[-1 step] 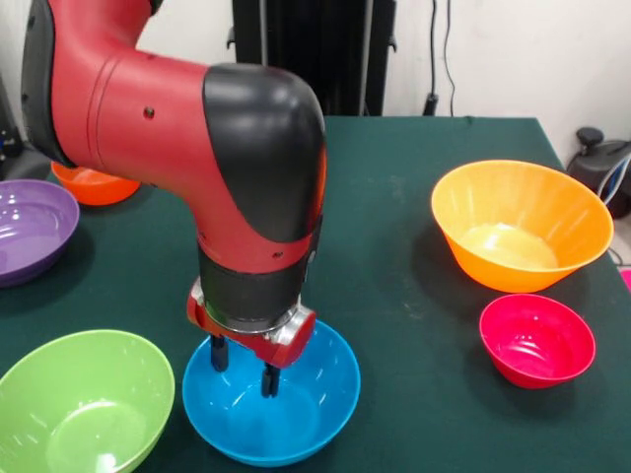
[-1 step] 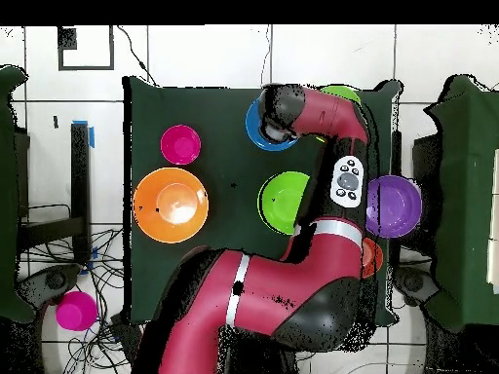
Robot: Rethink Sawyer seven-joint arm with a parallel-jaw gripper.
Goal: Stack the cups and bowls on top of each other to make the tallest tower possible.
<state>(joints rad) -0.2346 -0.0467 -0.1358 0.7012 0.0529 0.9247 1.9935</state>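
Note:
My gripper (image 1: 244, 367) hangs open, with its two black fingers (image 1: 219, 353) lowered into the blue bowl (image 1: 286, 419) at the bowl's far side and nothing between them. In the overhead view the arm's wrist covers most of that blue bowl (image 2: 255, 130). A lime-green bowl (image 1: 84, 404) sits right beside it, seen past the arm as a green rim (image 2: 341, 93) from above. The second lime-green bowl (image 2: 283, 200) stands mid-table. All bowls stand singly and upright. No cup shows in either view.
A large orange bowl (image 1: 521, 222) and a small pink-red bowl (image 1: 537, 340) stand to the right. A purple bowl (image 1: 30, 227) and a small orange-red bowl (image 1: 94, 184) are at the left. A magenta bowl-like object (image 2: 76, 310) lies on the floor off the table.

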